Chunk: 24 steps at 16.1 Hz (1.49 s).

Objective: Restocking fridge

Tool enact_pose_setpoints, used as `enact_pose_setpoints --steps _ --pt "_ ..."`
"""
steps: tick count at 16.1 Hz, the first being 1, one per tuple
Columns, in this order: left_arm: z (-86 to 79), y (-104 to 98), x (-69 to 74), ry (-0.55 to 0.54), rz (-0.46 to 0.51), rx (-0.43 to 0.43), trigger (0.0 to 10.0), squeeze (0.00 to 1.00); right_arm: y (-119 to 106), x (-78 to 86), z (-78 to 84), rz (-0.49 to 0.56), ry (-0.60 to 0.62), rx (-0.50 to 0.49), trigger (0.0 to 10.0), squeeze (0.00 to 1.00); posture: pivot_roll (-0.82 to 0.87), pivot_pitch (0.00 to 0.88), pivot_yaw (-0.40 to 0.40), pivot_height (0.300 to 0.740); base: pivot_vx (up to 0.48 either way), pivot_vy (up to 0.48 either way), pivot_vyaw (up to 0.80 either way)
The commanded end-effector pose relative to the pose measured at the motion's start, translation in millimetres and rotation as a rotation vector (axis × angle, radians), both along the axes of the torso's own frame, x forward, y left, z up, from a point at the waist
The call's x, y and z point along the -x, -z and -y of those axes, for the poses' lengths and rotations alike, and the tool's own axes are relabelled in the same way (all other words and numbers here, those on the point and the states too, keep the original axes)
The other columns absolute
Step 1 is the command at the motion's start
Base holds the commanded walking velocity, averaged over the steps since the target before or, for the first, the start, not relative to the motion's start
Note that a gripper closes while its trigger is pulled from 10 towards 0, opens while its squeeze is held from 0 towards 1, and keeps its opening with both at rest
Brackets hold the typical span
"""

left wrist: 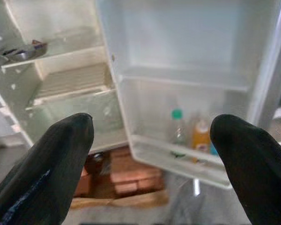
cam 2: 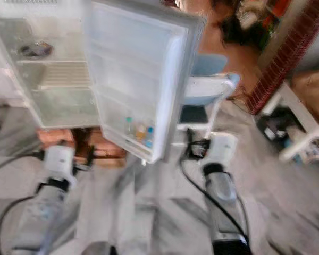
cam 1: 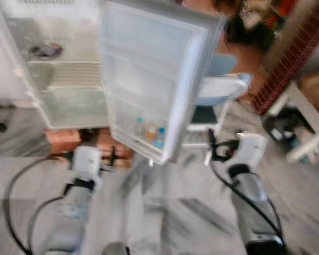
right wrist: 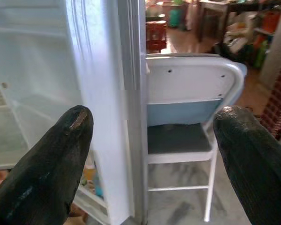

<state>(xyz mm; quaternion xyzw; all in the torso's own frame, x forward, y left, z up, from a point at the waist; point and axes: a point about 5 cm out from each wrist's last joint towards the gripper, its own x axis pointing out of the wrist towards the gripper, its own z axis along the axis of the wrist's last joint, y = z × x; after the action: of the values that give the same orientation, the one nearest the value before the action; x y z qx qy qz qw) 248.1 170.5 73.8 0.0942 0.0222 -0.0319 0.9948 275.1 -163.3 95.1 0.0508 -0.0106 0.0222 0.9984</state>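
Nearest the camera, both silver arms reach forward over the grey marble floor [cam 1: 165, 212]. The left claw [cam 1: 110, 158] is held low, just short of the fridge's base, its two black fingers [left wrist: 51, 168] spread wide with nothing between them. The right claw [cam 1: 211, 151] sits to the right of the door's outer edge, fingers [right wrist: 47, 173] likewise parted and empty.

Just beyond the left claw, some reddish bricks [left wrist: 131, 176] lie on the floor under the fridge. The white fridge [cam 1: 58, 79] stands ahead and left with its door [cam 1: 149, 69] swung wide open towards the robot, between the two claws. In the door's bottom shelf [left wrist: 173, 157] stand three bottles side by side: a clear one with a green cap [left wrist: 178, 129], an orange one [left wrist: 201, 136], and a blue one [cam 1: 159, 137] at the right. They are ahead of the left claw and a little right, well apart from it.

Inside the cabinet, a dark object [cam 1: 45, 50], too blurred to name, perhaps a dish, rests on an upper shelf. Behind the door, ahead of the right claw, stands a white folding chair [right wrist: 192, 103] with a blue back.
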Motion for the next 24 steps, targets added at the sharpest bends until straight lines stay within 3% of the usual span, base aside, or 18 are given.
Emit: enact_pose_setpoints --steps 1,7,24 --pt "9.7 -1.2 -1.8 0.021 0.006 0.011 10.0 0.00 -3.3 0.3 10.9 0.013 0.029 0.014 10.0 0.00 0.11 0.068 -0.051 0.740 0.266 -0.274 0.00" --pt "4.7 -2.1 -1.1 -0.006 0.021 0.012 10.0 0.00 -6.5 -0.2 6.6 0.022 0.003 0.002 10.0 0.00 0.11 0.074 -0.050 0.740 0.041 0.000 0.07" --pt "7.4 -4.9 -4.3 -0.004 0.038 0.031 10.0 0.00 -11.9 -1.6 5.8 0.048 -0.018 0.023 10.0 0.00 0.11 0.073 -0.052 0.740 0.321 0.000 0.00"
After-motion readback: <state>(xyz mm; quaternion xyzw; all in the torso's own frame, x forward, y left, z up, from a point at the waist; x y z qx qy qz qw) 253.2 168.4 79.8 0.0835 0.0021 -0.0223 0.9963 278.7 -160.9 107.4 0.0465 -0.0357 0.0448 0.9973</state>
